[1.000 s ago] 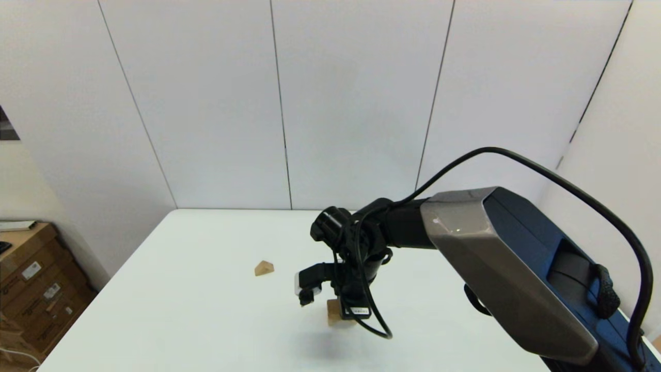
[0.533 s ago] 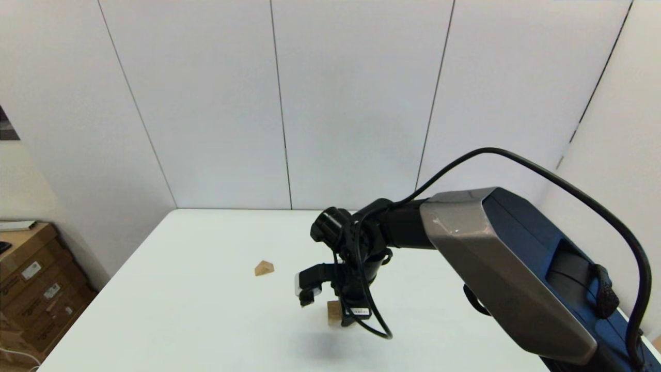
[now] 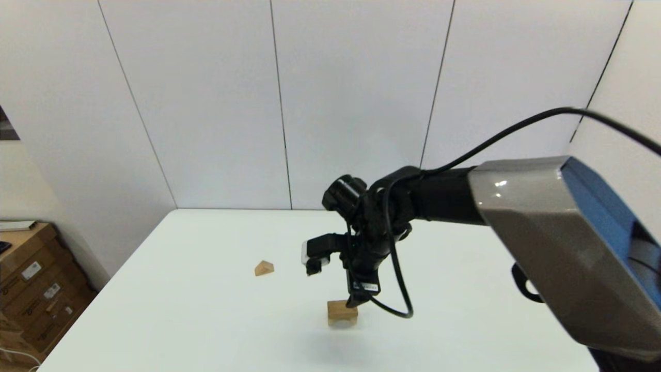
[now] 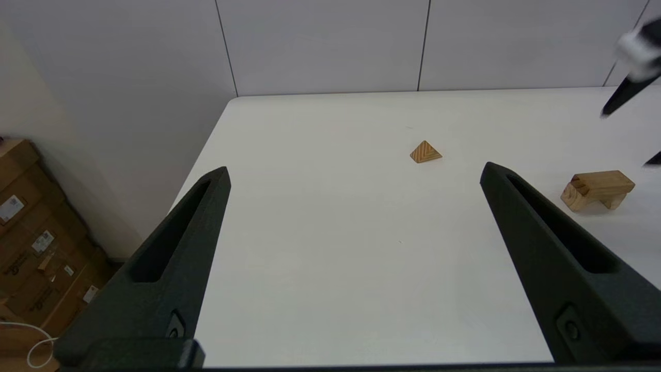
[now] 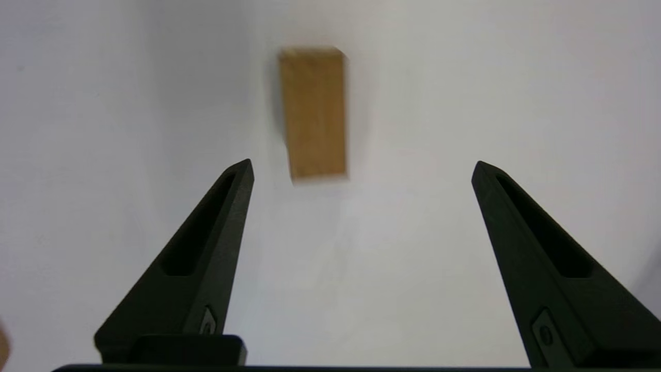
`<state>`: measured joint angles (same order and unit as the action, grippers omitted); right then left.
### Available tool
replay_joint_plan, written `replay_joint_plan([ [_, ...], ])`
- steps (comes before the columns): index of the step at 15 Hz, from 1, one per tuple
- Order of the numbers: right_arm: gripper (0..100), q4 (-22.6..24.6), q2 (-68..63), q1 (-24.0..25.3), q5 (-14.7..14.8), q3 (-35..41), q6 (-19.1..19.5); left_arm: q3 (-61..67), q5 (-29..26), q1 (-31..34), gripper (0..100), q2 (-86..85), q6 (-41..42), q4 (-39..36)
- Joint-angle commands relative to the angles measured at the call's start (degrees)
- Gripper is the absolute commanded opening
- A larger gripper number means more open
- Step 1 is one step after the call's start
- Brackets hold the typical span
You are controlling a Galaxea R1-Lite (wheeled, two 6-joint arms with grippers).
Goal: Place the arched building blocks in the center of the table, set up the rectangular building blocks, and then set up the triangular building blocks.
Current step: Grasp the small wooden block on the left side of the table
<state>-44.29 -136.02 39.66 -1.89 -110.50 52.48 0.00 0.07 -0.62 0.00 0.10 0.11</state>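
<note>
right gripper point(image 3: 356, 299) open, empty, just above arched block point(image 3: 342, 312) | arch stands hollow-down to carry slab | triangular block point(image 3: 264, 268) apart | left gripper point(image 4: 356, 206) open, parked

The slab point(image 5: 313, 112) looks blurred at its edges from the right wrist; whether it tops the arched block point(image 4: 597, 189) is unclear.

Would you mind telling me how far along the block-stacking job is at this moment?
Done: the arched block sits centrally, with the rectangular slab apparently laid on it. In hand: nothing; the right gripper hangs open above the stack, the left gripper is open, parked. Left: the triangular block lies apart on the table.
</note>
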Motion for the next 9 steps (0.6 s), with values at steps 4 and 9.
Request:
replay_joint_plan([
  [4,100,-1.5,41.2,-6.0,3.3,22.9,-9.9,0.0,0.0,0.0,100,0.0,0.0,0.1],
  [9,100,-1.3,74.2,-20.8,3.3,48.8,-10.1,0.0,0.0,0.0,100,0.0,0.0,0.0],
])
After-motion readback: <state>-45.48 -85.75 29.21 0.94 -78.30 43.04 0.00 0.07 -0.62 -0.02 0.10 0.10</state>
